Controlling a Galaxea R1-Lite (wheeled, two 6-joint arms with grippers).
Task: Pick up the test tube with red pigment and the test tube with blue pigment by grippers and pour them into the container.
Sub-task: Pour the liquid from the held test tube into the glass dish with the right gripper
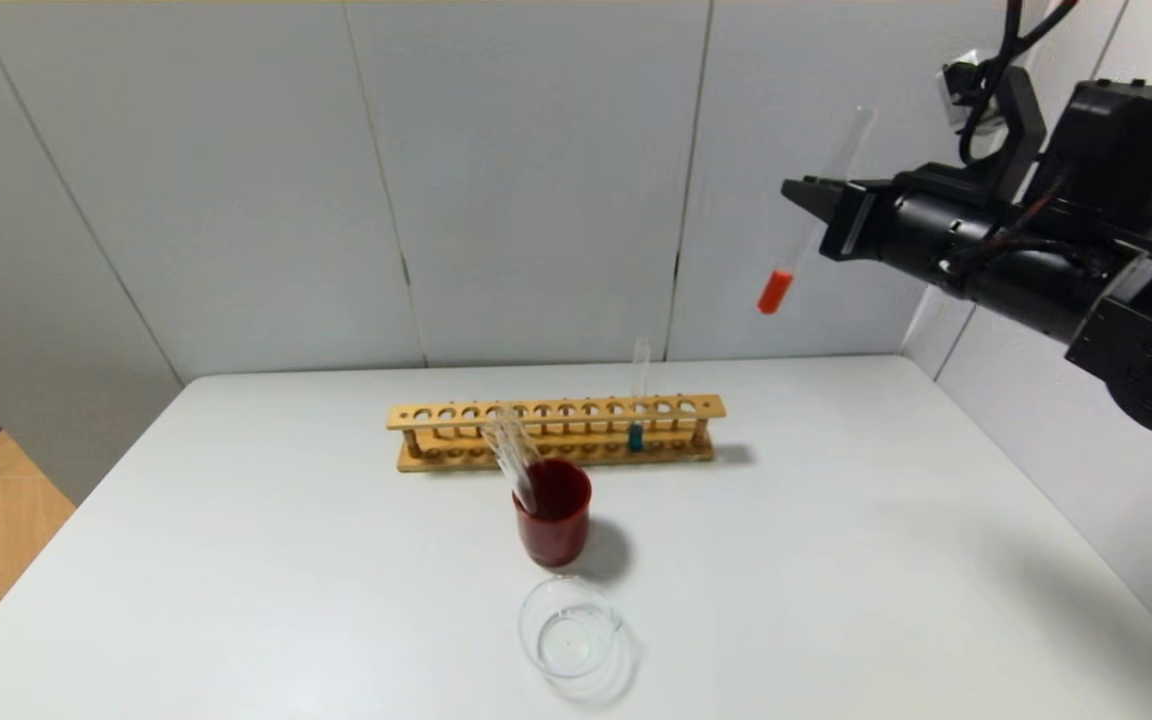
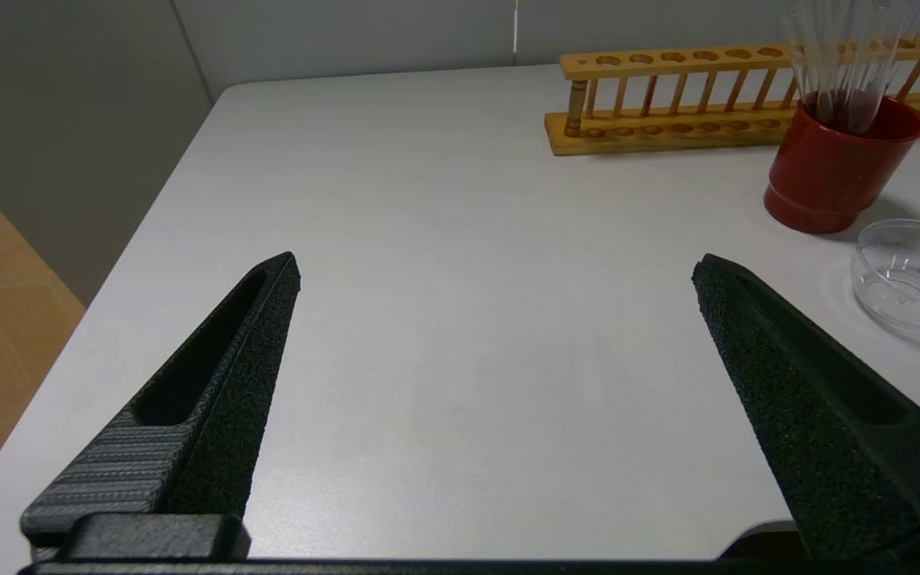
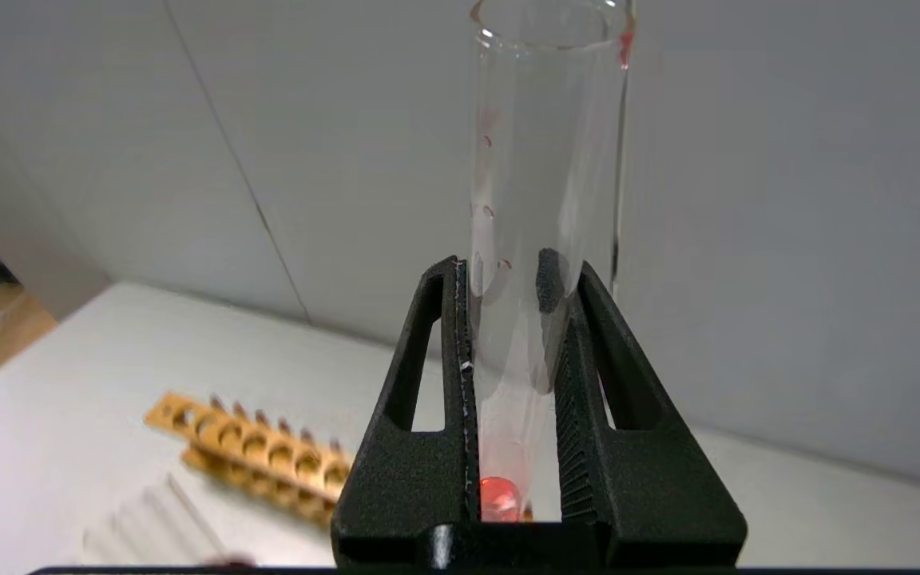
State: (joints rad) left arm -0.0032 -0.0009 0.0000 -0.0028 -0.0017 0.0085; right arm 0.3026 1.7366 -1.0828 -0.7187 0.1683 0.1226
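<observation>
My right gripper is shut on the test tube with red pigment and holds it high in the air at the right, above the table, tilted with its orange-red bottom down. In the right wrist view the tube stands between the fingers. The test tube with blue pigment stands upright in the wooden rack. The container, a low clear glass beaker, sits near the table's front, in front of the red cup; it also shows in the left wrist view. My left gripper is open and empty over the table's left part.
A dark red cup with several empty glass tubes leaning in it stands between the rack and the beaker. The white table ends at the left at a drop to a wooden floor. Grey wall panels stand behind and to the right.
</observation>
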